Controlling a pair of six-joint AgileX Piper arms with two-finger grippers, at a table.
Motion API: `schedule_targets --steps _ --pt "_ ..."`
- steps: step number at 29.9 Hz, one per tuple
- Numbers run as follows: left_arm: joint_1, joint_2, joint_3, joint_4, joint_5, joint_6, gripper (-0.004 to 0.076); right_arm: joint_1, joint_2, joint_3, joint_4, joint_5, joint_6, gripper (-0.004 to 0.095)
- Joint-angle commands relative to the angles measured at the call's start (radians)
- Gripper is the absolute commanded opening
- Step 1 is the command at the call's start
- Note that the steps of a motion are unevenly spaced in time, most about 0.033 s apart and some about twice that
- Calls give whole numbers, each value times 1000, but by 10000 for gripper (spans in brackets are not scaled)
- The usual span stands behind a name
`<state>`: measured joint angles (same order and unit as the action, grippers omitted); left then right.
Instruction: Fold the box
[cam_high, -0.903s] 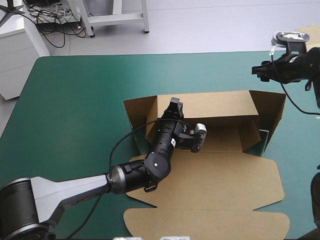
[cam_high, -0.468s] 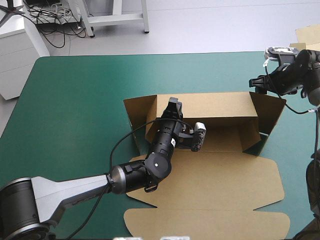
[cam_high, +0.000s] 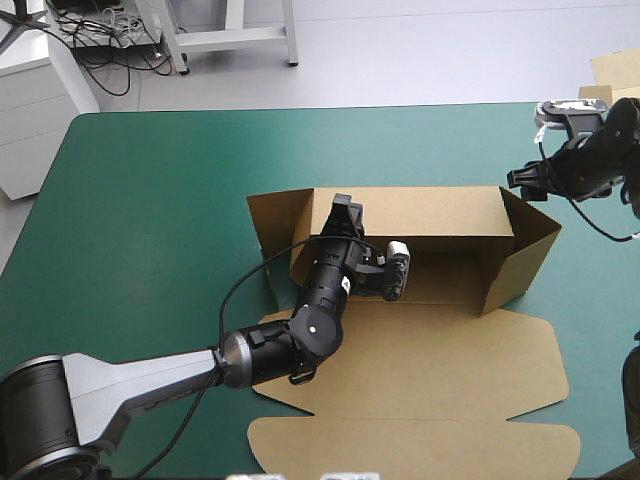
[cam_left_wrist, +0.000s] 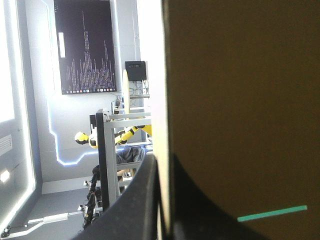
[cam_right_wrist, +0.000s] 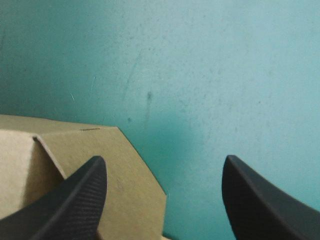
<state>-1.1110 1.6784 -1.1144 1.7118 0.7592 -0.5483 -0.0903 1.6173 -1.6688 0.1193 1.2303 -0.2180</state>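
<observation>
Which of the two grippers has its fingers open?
The right gripper, by the right end of the box: its fingers stand wide apart, holding nothing. The left gripper is shut on its far wall.

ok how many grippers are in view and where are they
2. The left gripper is shut on the far wall of the box, near its left end. The right gripper is open, over the box's right end flap.

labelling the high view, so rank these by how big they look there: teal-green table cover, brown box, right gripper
1. teal-green table cover, largest
2. brown box
3. right gripper, clearly the smallest
</observation>
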Motion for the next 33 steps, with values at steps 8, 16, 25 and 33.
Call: schedule_targets --steps 8,16,25,33 --pt "-8 -32 -20 -18 21 -15 -10 -2 -209 320 82 -215 -24 606" --pt "-8 -32 -20 -18 21 -15 -10 -2 -370 538 177 -341 -117 602" --pt "-8 -32 -20 -18 21 -15 -10 -2 -462 672 187 -434 -155 601" --pt "-8 -32 -20 -18 21 -15 -10 -2 -489 727 328 -466 -296 599"
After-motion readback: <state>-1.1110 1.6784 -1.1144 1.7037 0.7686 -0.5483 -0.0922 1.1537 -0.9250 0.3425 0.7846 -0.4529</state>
